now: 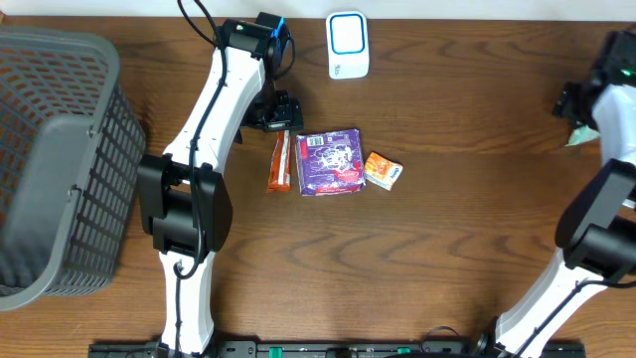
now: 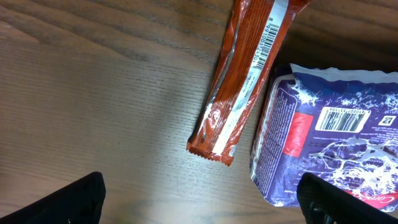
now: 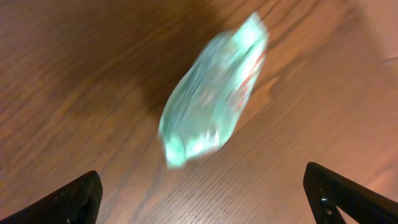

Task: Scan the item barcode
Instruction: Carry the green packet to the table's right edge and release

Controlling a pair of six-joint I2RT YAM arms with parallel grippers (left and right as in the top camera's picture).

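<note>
Snack bar [image 2: 242,81], slim glossy orange foil, crimped end

There were one basket [image 1: 60,149], one scanner [image 1: 348,45], two arms [image 1: 214,109] [image 1: 606,199] and four snacks: bar [image 1: 280,162], purple pack [image 1: 331,162], orange pack [image 1: 383,171], green pack [image 3: 214,93].

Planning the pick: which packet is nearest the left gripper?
The red bar: long, thin, left of the purple pack, its end ahead of the left gripper.

Red bar wrapper [image 2: 245,74]: barcode with digits along its white strip, too small to read.
Purple packet [image 2: 323,149]: white barcode label (digits blurred), fine print illegible.
Green packet [image 3: 214,93]: blurred, nothing legible.
</note>
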